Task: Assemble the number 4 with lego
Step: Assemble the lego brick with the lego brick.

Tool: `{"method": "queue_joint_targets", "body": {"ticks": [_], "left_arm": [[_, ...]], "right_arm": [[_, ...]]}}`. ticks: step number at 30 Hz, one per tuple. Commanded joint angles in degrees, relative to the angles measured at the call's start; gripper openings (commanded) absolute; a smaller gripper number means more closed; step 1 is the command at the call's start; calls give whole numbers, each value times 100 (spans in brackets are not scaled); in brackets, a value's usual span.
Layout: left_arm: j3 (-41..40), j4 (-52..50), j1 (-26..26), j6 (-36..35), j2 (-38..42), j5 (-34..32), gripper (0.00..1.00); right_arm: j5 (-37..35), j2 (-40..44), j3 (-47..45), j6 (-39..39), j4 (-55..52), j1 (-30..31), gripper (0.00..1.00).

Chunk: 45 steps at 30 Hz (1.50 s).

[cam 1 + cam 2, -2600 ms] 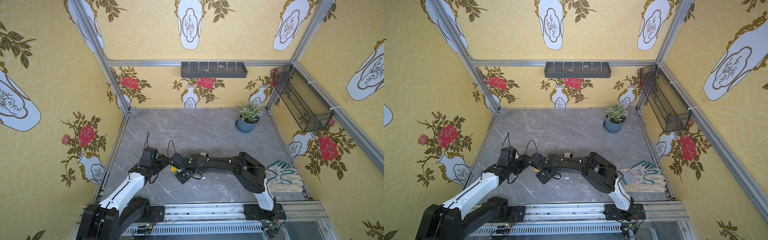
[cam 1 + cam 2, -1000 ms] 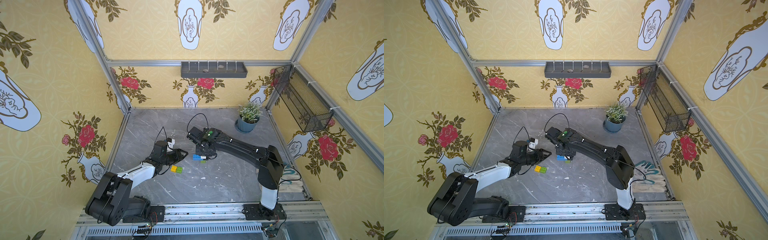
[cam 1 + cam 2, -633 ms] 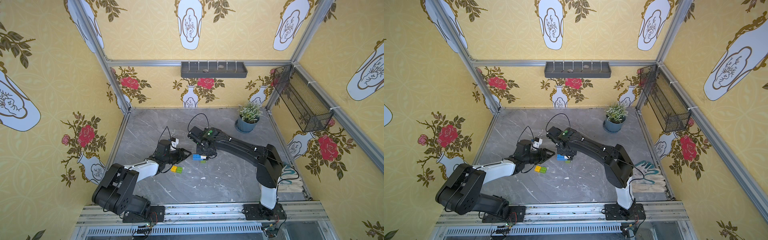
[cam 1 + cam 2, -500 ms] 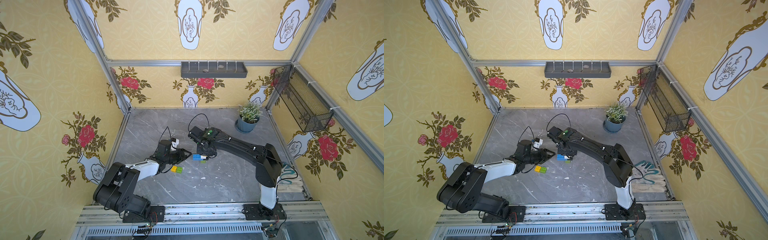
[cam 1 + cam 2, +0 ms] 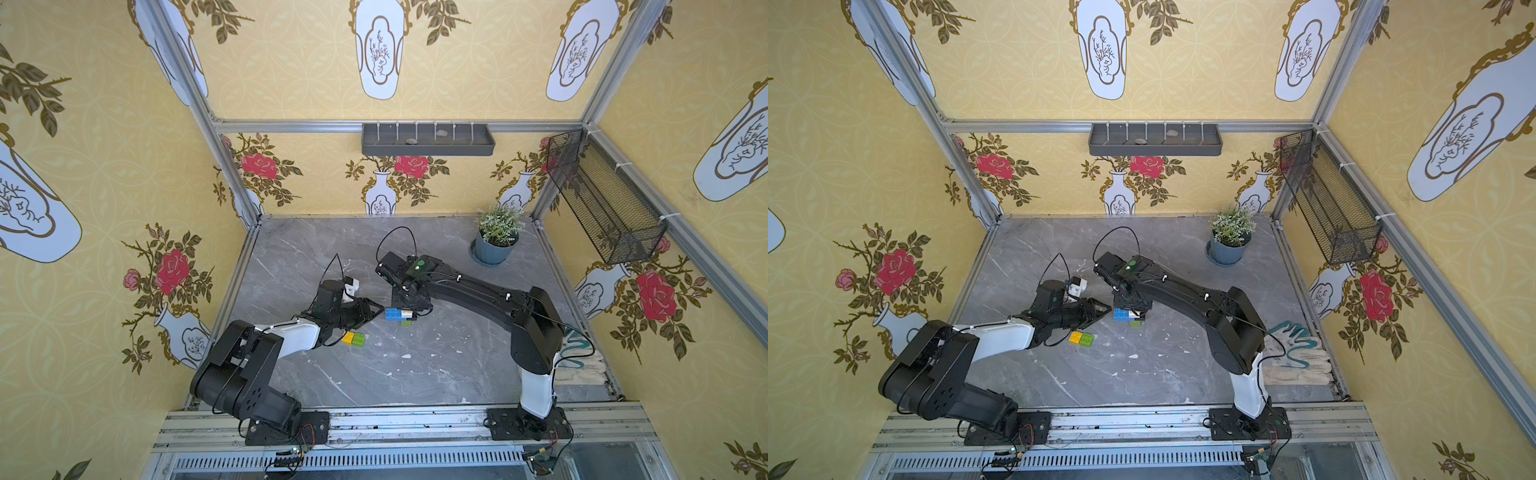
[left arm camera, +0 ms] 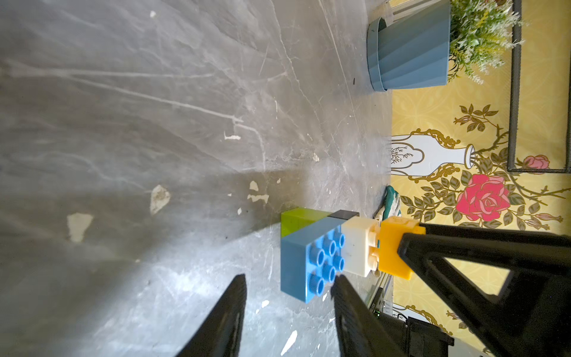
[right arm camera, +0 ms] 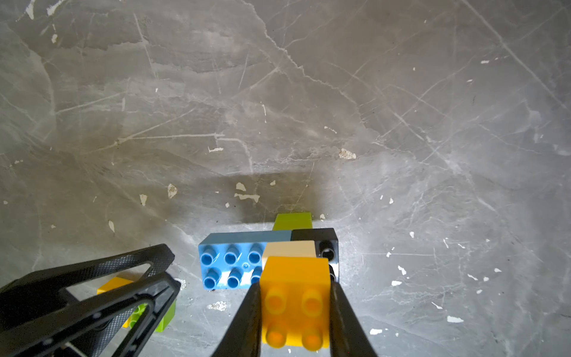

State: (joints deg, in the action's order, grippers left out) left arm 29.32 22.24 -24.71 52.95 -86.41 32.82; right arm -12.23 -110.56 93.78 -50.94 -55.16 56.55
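- My right gripper [image 7: 295, 290] is clamped on a yellow brick [image 7: 293, 272], one jaw on each side, and holds it on top of the white brick [image 7: 289, 248].
- White studs show between those two in the left wrist view, so I judge the yellow brick is not pressed home yet.
- The number 4 [image 5: 400, 314] sits near the middle of the desk [image 5: 415, 374]. The blue brick [image 7: 231, 262] has the lime green brick [image 7: 292, 221] and black brick [image 7: 321, 236] attached at the white brick's end.
- My left gripper [image 6: 289, 281] is half open and empty, with its tips just beside the blue brick's free end. I cannot tell if they touch it.
- A loose yellow and green pair [image 5: 353, 338] lies nearby, toward the desk's front edge. I reckon it goes on afterwards.
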Motion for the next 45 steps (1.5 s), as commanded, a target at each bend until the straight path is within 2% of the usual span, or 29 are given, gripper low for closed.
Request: {"method": "queue_joint_targets", "body": {"ticks": [1, 45], "left_arm": [[13, 123, 3, -37, -42, 13, 48], [84, 118, 8, -48, -174, 21, 47]], "right_arm": [[28, -29, -9, 52, 68, 7, 20], [-157, 92, -156, 24, 106, 93, 19]]}}
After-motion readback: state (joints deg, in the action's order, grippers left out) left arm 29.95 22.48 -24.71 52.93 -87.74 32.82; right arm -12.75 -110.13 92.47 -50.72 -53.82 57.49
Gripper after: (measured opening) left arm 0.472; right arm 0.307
